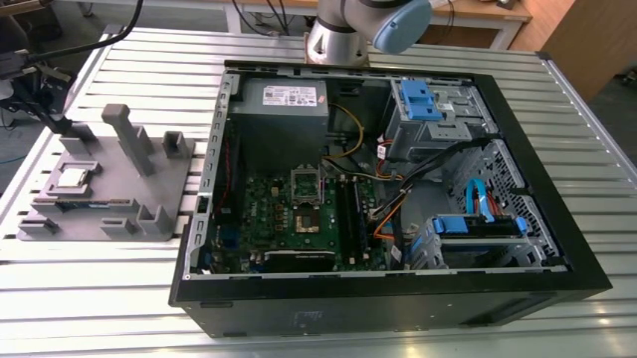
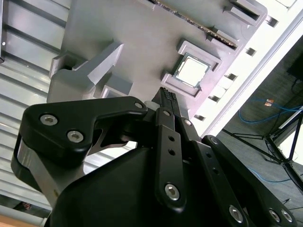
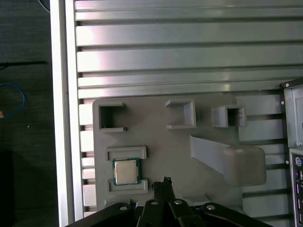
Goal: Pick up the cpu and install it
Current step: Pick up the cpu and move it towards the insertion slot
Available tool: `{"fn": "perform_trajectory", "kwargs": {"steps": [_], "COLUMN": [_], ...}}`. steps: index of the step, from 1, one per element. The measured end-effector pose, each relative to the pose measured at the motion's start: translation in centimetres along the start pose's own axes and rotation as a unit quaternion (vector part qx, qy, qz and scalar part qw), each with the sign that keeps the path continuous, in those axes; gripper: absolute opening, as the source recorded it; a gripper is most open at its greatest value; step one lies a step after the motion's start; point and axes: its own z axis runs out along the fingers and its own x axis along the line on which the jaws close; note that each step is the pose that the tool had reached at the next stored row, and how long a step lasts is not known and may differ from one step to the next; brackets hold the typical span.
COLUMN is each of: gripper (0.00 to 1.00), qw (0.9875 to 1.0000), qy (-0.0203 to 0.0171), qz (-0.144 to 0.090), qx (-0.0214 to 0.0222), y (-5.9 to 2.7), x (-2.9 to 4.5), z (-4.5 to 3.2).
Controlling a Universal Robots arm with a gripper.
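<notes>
I am hanging my pincer (image 3: 165, 181) over the grey holder block (image 3: 165, 137), pointing down at it from above. In both wrist views its two black fingers are pressing together at the tips (image 2: 166, 94), and nothing is sitting between them.

The cpu (image 3: 126, 171) is lying flat in its square pocket on the block, silver top facing up, framed by low raised lips on two sides. In the first wrist view my pincer tip is hovering just beside that pocket without touching the chip, and in the second wrist view the cpu (image 2: 191, 71) is showing just past my fingertips.

In the exterior view the block (image 1: 149, 186) is resting on the slatted metal counter (image 1: 100, 298), toward the exterior view's left, with the cpu (image 1: 71, 177) sitting near its outer side. The open computer case (image 1: 398, 298) is lying beside the block toward the exterior view's right, its green motherboard (image 1: 298, 216) facing up. A section of my arm (image 1: 339, 37) is rising behind the case, at the top of that view.
</notes>
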Motion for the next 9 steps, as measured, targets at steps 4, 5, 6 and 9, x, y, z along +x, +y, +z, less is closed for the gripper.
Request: {"fn": "perform_trajectory", "kwargs": {"steps": [4,5,6,9], "gripper": [0.11,0.11,0.11,0.11], "qw": [1.0,1.0,1.0,1.0], "qy": [0.0001,0.0,-0.0001,0.0], "qz": [0.0,0.0,0.0,0.0], "qx": [0.0001,0.0,0.0,0.0], "y": [-0.02,-0.03,-0.03,-0.06], "x": [0.13,0.18,0.22,0.38], "z": [0.09,0.14,0.2,0.38]}}
